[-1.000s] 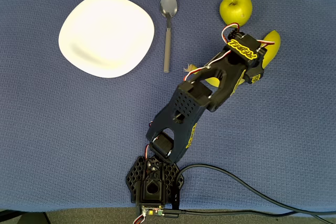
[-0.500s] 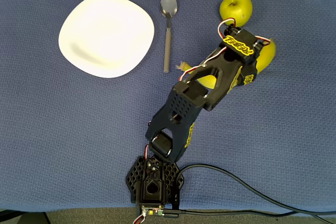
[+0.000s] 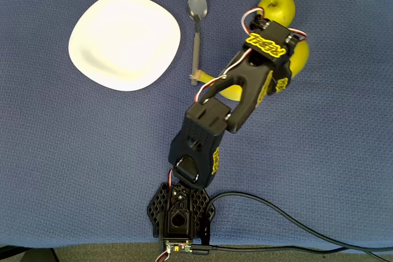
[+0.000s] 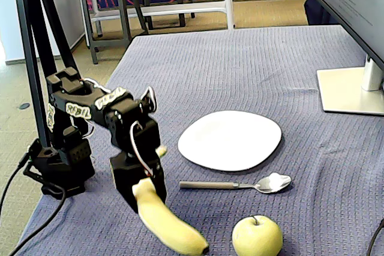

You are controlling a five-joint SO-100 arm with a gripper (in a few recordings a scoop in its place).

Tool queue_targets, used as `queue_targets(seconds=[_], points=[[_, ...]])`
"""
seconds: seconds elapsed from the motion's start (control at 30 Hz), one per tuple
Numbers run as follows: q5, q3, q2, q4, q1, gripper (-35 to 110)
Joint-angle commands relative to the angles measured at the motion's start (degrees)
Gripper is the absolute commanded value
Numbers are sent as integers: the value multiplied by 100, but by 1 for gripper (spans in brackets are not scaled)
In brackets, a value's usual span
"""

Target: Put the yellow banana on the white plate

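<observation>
A: Claw (image 4: 146, 189) clamps the yellow banana (image 4: 168, 223), lifted off the bench (image 4: 252, 70), beside the apple (image 4: 257, 236).

B: Keep it high and level, swing over the spoon (image 4: 237, 184) onto the white plate (image 4: 230, 139). Room around the plate is open; apple sits close.

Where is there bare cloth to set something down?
Wide bare cloth lies below the white plate in the overhead view, left of the arm, and in the lower right. It is crowded where spoon, apple, yellow banana and hand cluster.
</observation>
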Motion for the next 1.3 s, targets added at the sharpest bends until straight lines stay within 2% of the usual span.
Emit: queue_targets(seconds=[0.0, 0.3, 0.7, 0.93, 1.27], points=[[44, -255, 1099, 229, -255, 0], [308, 905, 2083, 308, -1248, 0], [993, 1600, 2285, -62, -3208, 0], [1063, 1582, 1731, -220, -3955, 0], [835, 334, 290, -114, -4289, 0]])
